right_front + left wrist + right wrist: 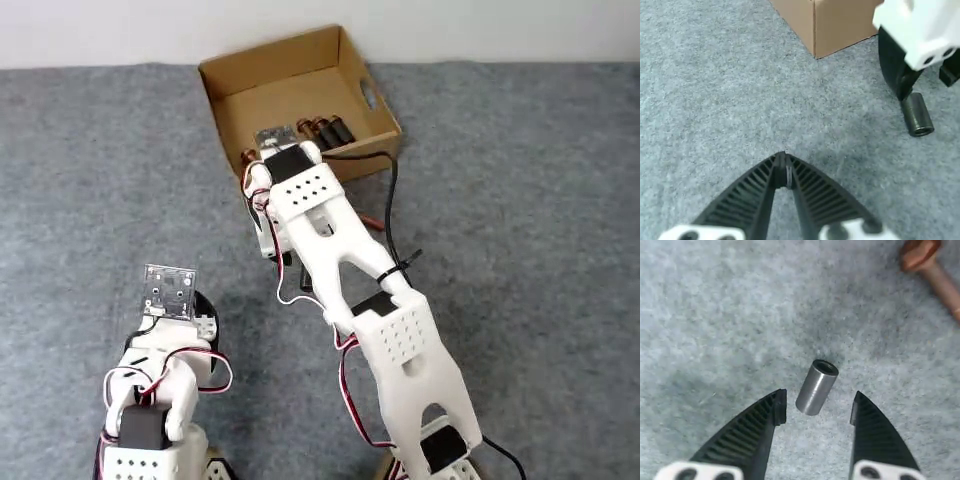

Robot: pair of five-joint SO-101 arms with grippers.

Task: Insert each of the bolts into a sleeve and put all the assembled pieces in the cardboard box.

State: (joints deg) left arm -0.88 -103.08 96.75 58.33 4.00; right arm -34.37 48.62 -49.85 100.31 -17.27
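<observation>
A short grey metal sleeve (816, 386) lies on the carpet between the spread fingers of my right gripper (818, 402), which is open and not touching it. A copper bolt (932, 267) lies a little beyond it. The same sleeve (916, 115) appears under the right arm's white housing (920, 30), close to the cardboard box's corner (815, 25). My left gripper (785, 159) is shut with nothing in it and hovers over bare carpet. The cardboard box (225, 90) stands at the back, with several assembled dark and copper pieces (322, 129) inside.
Grey carpet covers the table. The right arm (330, 230) stretches from the front right up to the box's front wall, with a black cable (392, 200) beside it. The left arm (165, 380) sits at the front left, with open carpet around it.
</observation>
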